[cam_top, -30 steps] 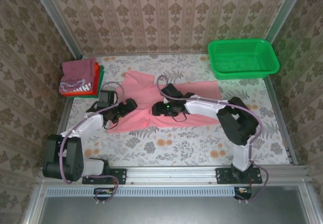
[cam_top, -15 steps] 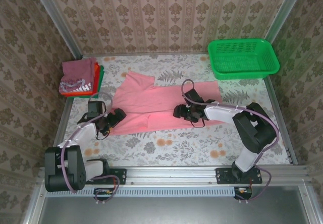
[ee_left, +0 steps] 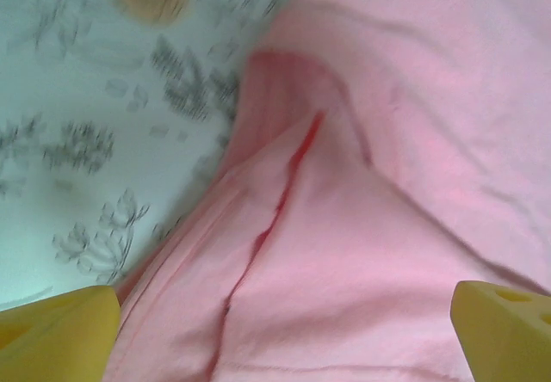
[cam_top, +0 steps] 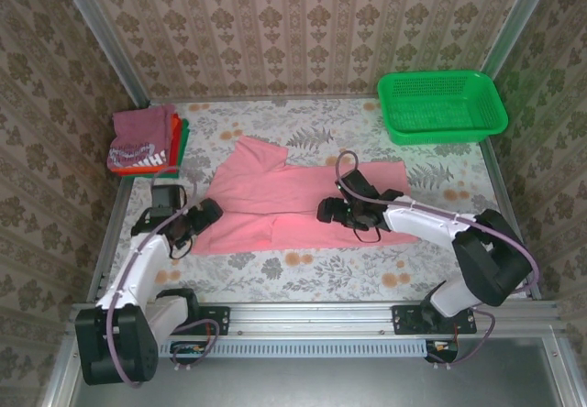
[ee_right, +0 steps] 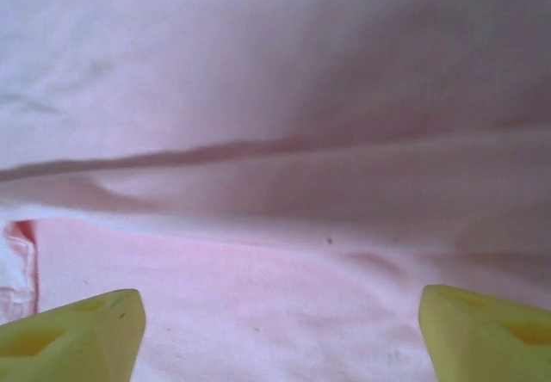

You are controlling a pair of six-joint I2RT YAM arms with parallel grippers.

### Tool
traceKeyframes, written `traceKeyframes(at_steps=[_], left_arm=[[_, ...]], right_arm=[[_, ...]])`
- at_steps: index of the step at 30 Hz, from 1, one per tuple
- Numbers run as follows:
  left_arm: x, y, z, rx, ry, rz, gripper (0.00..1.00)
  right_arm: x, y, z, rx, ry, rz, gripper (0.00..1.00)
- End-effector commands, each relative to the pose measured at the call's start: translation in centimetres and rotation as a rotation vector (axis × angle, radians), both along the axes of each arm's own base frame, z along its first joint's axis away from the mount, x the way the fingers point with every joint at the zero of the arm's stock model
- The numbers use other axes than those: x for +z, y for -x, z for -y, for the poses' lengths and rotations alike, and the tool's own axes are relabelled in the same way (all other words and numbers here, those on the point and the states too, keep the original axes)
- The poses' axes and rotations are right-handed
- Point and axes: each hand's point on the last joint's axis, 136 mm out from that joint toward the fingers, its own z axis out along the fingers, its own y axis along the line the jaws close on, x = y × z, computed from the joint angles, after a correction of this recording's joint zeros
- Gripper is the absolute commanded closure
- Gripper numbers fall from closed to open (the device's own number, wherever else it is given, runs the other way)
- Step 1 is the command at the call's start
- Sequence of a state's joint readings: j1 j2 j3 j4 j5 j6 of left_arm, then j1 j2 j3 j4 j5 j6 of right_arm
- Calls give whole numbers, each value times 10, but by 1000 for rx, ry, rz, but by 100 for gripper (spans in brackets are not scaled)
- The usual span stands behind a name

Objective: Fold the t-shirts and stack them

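From overhead I see the salmon-pink t-shirt (cam_top: 275, 196) lying partly folded across the middle of the table (cam_top: 367, 269). The left pincer (cam_top: 205, 214) is at its left edge and the right pincer (cam_top: 326, 210) is over its middle. The folded t-shirts (cam_top: 145, 141) sit stacked in the far left corner, and the green basket (cam_top: 442, 104) is at the far right.

My left wrist camera adds a doubled-over hem (ee_left: 275, 201) beside the floral table, with the yellow fingertips (ee_left: 60, 322) spread wide and gripping nothing. The right wrist camera shows a crease (ee_right: 258, 148) running across the cloth, and that pincer is likewise parted and empty.
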State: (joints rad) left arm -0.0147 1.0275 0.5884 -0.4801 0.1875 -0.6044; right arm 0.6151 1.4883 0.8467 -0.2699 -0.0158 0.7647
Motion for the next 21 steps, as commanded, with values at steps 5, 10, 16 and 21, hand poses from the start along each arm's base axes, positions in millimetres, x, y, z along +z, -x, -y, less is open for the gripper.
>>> traceKeyframes(at_steps=[5,10,16,21], left_arm=[[58,-100,-2,-253,-252,221,0],[73,-156,8,-459,-344,308,0],[57,-184,52,-923,-399,330,0],[34,-212,61,-1051,-357,254,22]], right_arm=[[57,-43,16,4,29,245,5],[70,-43,17,49,18,320,2],[68,-46,37,-12,18,347,0],[63,-44,40,-13,23,335,1]])
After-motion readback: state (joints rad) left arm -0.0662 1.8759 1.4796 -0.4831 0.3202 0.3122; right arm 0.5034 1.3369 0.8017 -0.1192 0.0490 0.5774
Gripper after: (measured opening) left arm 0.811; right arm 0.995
